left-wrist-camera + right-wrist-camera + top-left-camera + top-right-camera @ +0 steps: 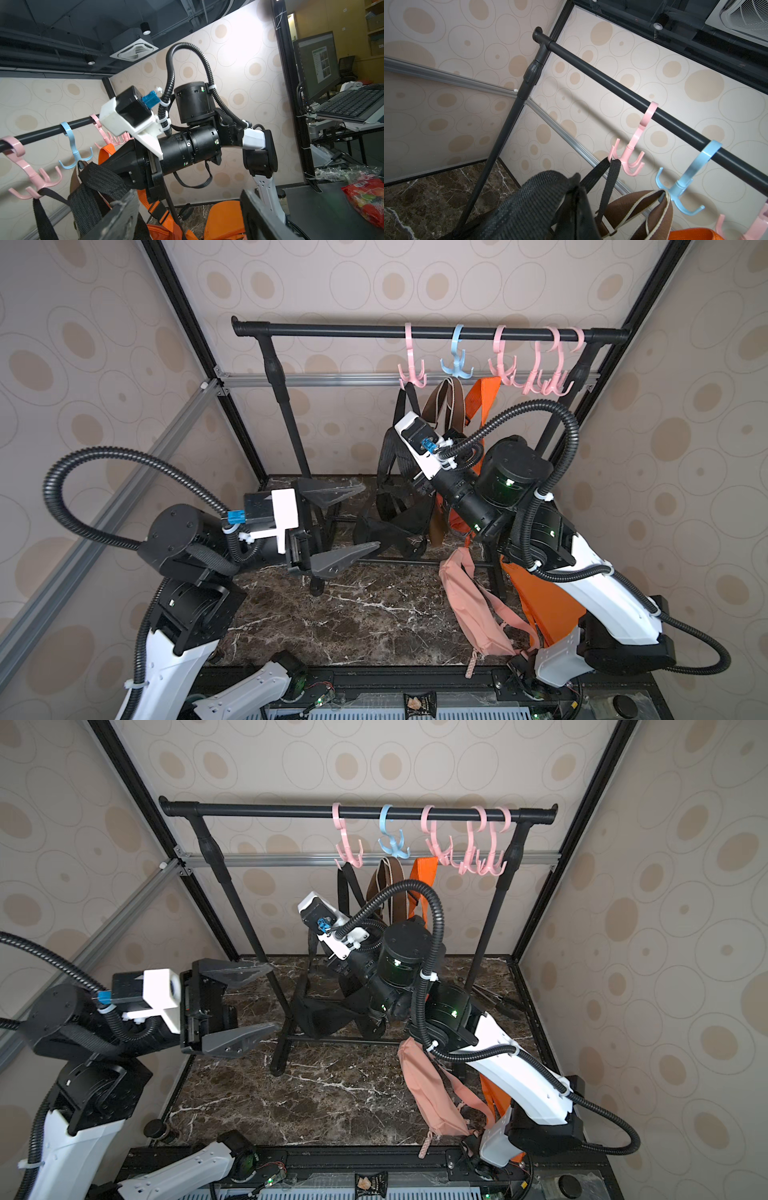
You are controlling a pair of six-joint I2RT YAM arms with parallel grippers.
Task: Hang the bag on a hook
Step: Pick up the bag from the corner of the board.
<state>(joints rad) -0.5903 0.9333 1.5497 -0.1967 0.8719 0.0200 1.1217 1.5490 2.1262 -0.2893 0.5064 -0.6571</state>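
Booth lined with ring-patterned wallpaper; a dark marble desk point(332, 614) carries a black rack whose rail point(332, 329) runs across 12 o'clock in both top views. The black bag point(395, 497) sits below the outermost pink hook point(411, 373), at about 1 o'clock, with its thin strap point(610, 176) looped over one prong. My right claw point(578, 199) is closed and appears to pinch the bag's wide webbing point(533, 199) just beneath that hook. My left claw point(368, 519) stands left of the middle, jaws spread and empty, well apart from the bag. The step in hand, as I judge it, is settling the bag and letting go. To do this well I would lower the right claw until the thin strap takes the weight and confirm it sits deep in the prong's crook. I would then open and back away toward 6 o'clock without snagging the webbing or nudging the blue hook point(457, 360) beside it.
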